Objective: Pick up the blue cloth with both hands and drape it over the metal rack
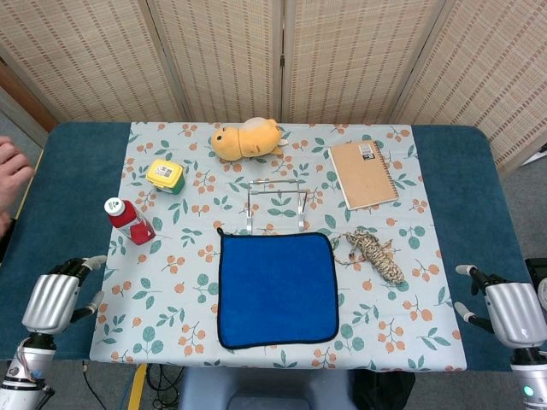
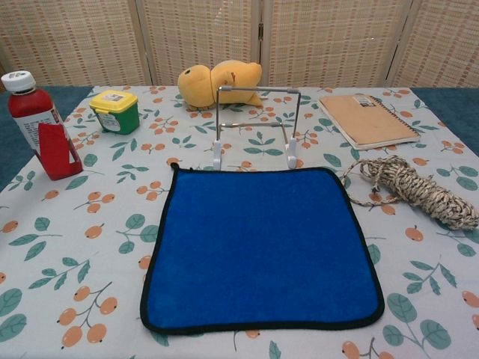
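Two hands sit low at the near corners of the bench (image 1: 51, 179), both off the patterned tablecloth (image 1: 402, 342): the left hand (image 1: 58, 297) and the right hand (image 1: 504, 309) each hold nothing, fingers apart and pointing inward. The chest view shows neither.

The blue cloth (image 2: 260, 247) lies flat and square on the tablecloth between them, well apart from either hand. The metal rack (image 2: 254, 123) stands upright just beyond the cloth's far edge — its white feet are just beside that edge, though whether they touch it I cannot tell.

Around these: a coil of braided rope (image 2: 415, 187) lies just to the right of the cloth, near its far right corner. A tan spiral notebook (image 2: 368, 120) rests further back on the right. A yellow plush toy (image 2: 221, 81) lies directly behind the rack. To the left stand a small green tub with a yellow lid (image 2: 114, 111) and a red bottle with a white cap (image 2: 36, 123) — both well clear of the cloth. A person's hand (image 1: 12, 175) shows at the left edge of the head view.
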